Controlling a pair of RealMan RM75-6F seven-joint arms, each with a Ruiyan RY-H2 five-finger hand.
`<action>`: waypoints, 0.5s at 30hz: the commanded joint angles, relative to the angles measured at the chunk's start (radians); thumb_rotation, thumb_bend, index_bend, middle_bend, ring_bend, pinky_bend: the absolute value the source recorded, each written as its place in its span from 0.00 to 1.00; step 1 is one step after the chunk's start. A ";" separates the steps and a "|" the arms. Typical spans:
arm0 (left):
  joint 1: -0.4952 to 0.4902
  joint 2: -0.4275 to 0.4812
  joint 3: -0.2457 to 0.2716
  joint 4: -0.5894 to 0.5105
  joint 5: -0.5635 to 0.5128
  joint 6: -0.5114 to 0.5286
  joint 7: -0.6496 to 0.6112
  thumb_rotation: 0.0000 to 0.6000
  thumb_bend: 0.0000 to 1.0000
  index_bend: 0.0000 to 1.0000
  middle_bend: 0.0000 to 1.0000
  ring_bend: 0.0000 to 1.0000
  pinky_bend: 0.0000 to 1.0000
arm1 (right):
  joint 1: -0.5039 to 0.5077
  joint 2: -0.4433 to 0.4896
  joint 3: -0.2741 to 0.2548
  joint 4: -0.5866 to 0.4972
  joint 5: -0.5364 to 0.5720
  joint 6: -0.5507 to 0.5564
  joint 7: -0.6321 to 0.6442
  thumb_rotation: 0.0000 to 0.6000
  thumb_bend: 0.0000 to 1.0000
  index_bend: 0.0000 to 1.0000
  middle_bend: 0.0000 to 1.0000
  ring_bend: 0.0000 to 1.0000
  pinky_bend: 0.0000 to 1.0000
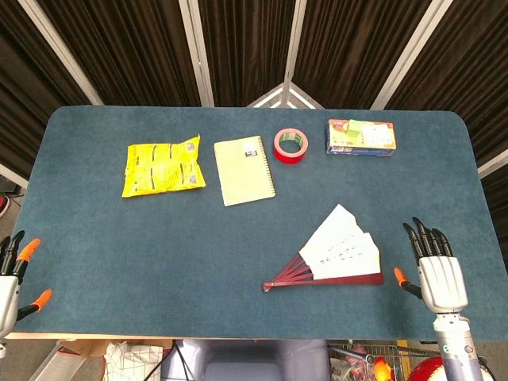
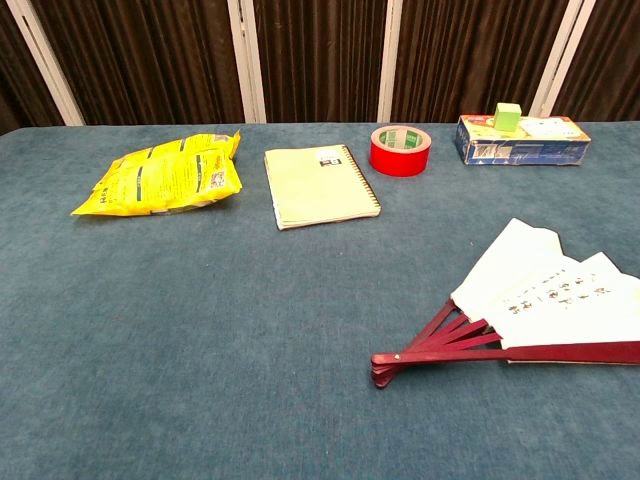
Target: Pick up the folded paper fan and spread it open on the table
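A staged robot test area, most likely a lab. A desk (image 1: pixel 119 254) covered in blue felt-like fabric stands before dark pleated curtains (image 1: pixel 135 40) held by white frame bars (image 1: pixel 194 48), closing the space off like a booth. Across the far middle of the desk lies a row of unrelated props: a yellow snack bag (image 1: pixel 163 167), a spiral notebook (image 1: pixel 244 170), a red tape roll (image 1: pixel 290 145) and a small box (image 1: pixel 361 137). Below the desk's near edge, between the hands, clutter on the floor (image 1: pixel 131 361) shows.
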 commanded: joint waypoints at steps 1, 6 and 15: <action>0.003 0.002 0.002 -0.001 0.002 0.005 -0.002 1.00 0.23 0.16 0.00 0.00 0.05 | -0.001 0.001 -0.002 -0.002 -0.001 0.000 0.000 1.00 0.31 0.10 0.08 0.14 0.14; 0.006 0.002 0.005 -0.003 0.012 0.013 -0.003 1.00 0.22 0.16 0.00 0.00 0.05 | -0.004 0.005 -0.005 -0.009 0.001 0.000 0.004 1.00 0.31 0.11 0.08 0.14 0.14; -0.003 -0.001 0.003 0.003 0.004 -0.007 -0.001 1.00 0.22 0.16 0.00 0.00 0.05 | 0.000 -0.003 -0.019 -0.025 -0.010 -0.014 0.020 1.00 0.31 0.18 0.08 0.14 0.14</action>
